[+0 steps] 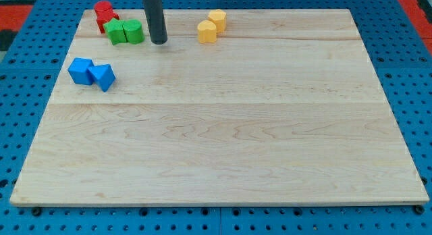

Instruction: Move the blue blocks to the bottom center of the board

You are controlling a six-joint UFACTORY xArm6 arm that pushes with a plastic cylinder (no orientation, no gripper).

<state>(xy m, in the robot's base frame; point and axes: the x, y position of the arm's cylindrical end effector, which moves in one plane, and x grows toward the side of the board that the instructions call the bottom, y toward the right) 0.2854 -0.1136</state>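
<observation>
My tip [158, 42] rests on the wooden board [223, 154] in the upper left of the frame; it is a plain rod end that holds nothing, standing just to the right of the two green blocks and touching none of them, as far as I can tell. The task's things, two blue blocks, sit at the left side of the frame below and left of my tip: a blue cube [81, 70] and, touching its right side, a blue triangular block [104, 77], both near the board's left edge. Between them and the top edge lies a cluster: a green star-like block [116, 32] pressed against a green cylinder [134, 32], and just above and left of those, two red blocks, a red cylinder [102, 8] and a red block [106, 21] whose shape I cannot make out clearly because they overlap. To the right of my tip, apart from it, two yellow blocks [211, 26] stand touching each other near the top edge. So I count two blue, two green, two red and two yellow, eight in all. The whole middle, right and bottom of the board is bare wood, so the run from the blue pair down to the bottom centre is open. Around the board the blue pegboard table [27, 32] shows on every side.
</observation>
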